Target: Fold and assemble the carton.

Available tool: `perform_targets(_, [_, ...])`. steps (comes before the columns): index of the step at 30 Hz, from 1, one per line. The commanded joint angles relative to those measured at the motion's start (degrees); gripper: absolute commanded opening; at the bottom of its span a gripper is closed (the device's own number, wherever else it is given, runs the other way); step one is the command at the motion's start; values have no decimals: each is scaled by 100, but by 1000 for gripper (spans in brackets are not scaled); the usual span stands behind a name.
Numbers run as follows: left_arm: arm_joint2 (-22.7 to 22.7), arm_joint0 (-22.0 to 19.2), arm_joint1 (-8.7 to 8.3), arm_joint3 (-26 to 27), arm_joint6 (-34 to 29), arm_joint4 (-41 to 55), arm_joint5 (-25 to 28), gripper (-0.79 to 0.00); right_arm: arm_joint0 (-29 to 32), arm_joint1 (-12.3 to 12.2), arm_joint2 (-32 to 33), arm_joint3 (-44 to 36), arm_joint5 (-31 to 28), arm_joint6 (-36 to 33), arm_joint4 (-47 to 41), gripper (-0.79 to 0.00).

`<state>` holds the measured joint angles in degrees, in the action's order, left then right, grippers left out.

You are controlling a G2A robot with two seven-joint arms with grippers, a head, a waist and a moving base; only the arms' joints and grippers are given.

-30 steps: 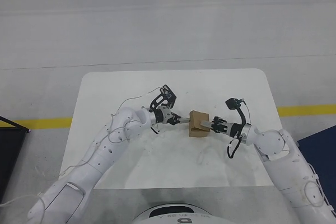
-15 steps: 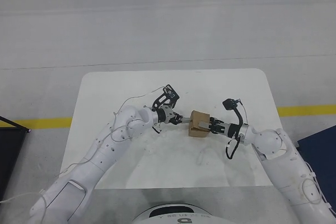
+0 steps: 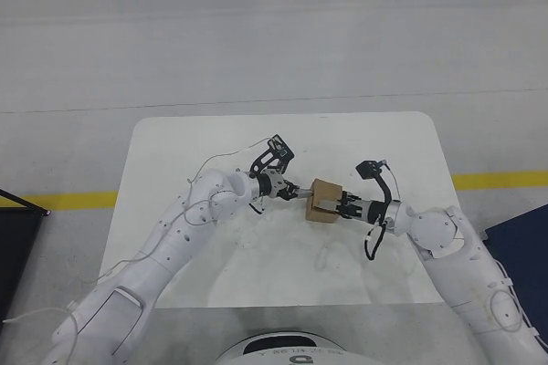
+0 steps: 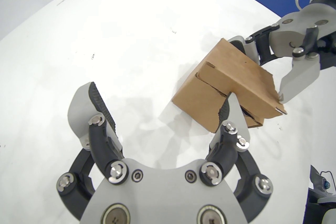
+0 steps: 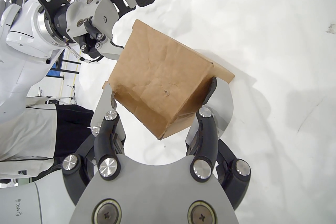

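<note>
Brown cardboard carton (image 3: pixel 325 201) sits at the middle of the white table (image 3: pixel 210 164), its underside hidden. The right gripper (image 5: pixel 162 91) clamps its right end, pads partly hidden behind the walls. The left gripper (image 4: pixel 161 91) is spread wide and holds nothing, one fingertip (image 4: pixel 232 109) against the left face's flap seam.

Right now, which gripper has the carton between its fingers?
The right gripper: its fingers grip the carton; the left gripper is open beside it, one finger touching.

Left claw (image 4: pixel 161 90) wide apart, one fingertip (image 4: pixel 230 107) at the carton (image 4: pixel 236 72).
</note>
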<state>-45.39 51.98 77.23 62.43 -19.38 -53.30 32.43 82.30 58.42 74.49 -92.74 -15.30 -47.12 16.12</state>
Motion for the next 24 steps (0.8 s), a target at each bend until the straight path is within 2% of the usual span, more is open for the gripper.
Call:
perform_targets(1, [3,-13,7,-25,0,-3,0,0,-8,-1,-20,-5,6,-2,21,-166])
perform_targets(15, [-29,25,19,-55,-11,-99,-66,0,1,-21,-45,3,85,55,119,-182])
perform_targets(24, [-106,106,8,-24,-20,-80,-129,0,-2,-33,-63,11,120,52,162,-271])
